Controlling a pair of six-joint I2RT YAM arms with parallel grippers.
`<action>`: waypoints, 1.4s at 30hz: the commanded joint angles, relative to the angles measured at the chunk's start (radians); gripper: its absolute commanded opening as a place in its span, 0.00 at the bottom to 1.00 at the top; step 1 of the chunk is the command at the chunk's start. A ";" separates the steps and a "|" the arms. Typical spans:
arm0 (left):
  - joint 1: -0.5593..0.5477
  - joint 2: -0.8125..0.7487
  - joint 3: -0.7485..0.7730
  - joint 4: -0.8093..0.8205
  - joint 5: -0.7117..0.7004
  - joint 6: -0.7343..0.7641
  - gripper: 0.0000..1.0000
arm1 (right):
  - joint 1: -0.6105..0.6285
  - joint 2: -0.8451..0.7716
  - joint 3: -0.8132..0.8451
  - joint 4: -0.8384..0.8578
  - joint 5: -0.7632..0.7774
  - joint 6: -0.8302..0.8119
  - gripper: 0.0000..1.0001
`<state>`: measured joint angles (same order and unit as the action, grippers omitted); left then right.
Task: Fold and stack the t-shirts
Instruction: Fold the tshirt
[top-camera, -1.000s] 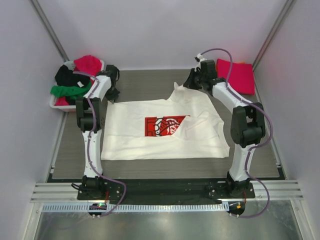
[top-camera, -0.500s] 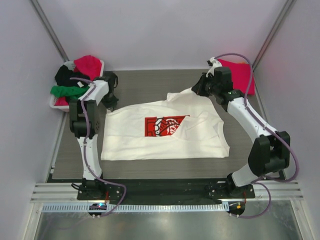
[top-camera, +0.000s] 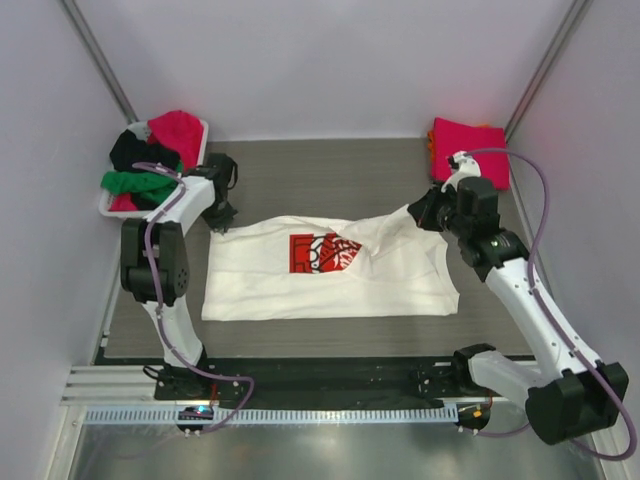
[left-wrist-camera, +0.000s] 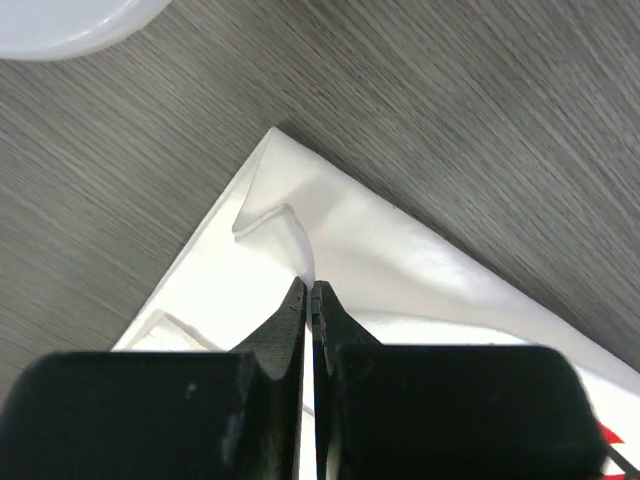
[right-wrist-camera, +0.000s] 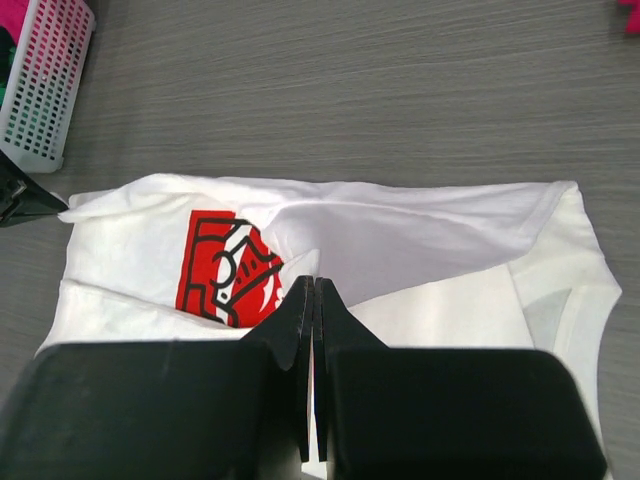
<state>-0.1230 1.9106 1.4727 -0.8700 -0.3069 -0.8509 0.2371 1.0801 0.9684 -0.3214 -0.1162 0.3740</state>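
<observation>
The cream-white t-shirt (top-camera: 320, 285) with a red chest print (top-camera: 322, 252) lies spread on the table, its far edge lifted and folding toward the front. My left gripper (top-camera: 218, 216) is shut on its far left corner (left-wrist-camera: 290, 235). My right gripper (top-camera: 418, 213) is shut on the far right edge and holds it above the table; the print shows in the right wrist view (right-wrist-camera: 225, 268). A folded magenta-pink t-shirt (top-camera: 470, 150) with orange cloth under it lies at the far right. Red, black and green t-shirts (top-camera: 150, 160) are piled in the basket.
The white slotted basket (top-camera: 108, 208) stands at the far left, close behind my left gripper; it also shows in the right wrist view (right-wrist-camera: 45, 90). Grey walls close in the table on three sides. A metal rail runs along the front edge.
Both grippers have drawn the shirt's far edge toward the front. The right arm has swung right and forward, uncovering the magenta-pink shirt. The print is now half covered by the fold.
</observation>
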 joint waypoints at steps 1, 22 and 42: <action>-0.020 -0.074 -0.015 0.049 -0.093 0.045 0.00 | -0.001 -0.101 -0.029 -0.042 0.059 0.032 0.01; -0.115 -0.334 -0.322 0.169 -0.301 0.047 0.02 | -0.002 -0.477 -0.232 -0.260 0.242 0.249 0.01; -0.119 -0.600 -0.577 0.155 -0.305 -0.028 0.89 | -0.001 -0.588 -0.373 -0.470 0.460 0.620 0.80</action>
<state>-0.2420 1.3666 0.8894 -0.7235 -0.5735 -0.8600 0.2371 0.4534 0.5758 -0.7788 0.2935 0.9226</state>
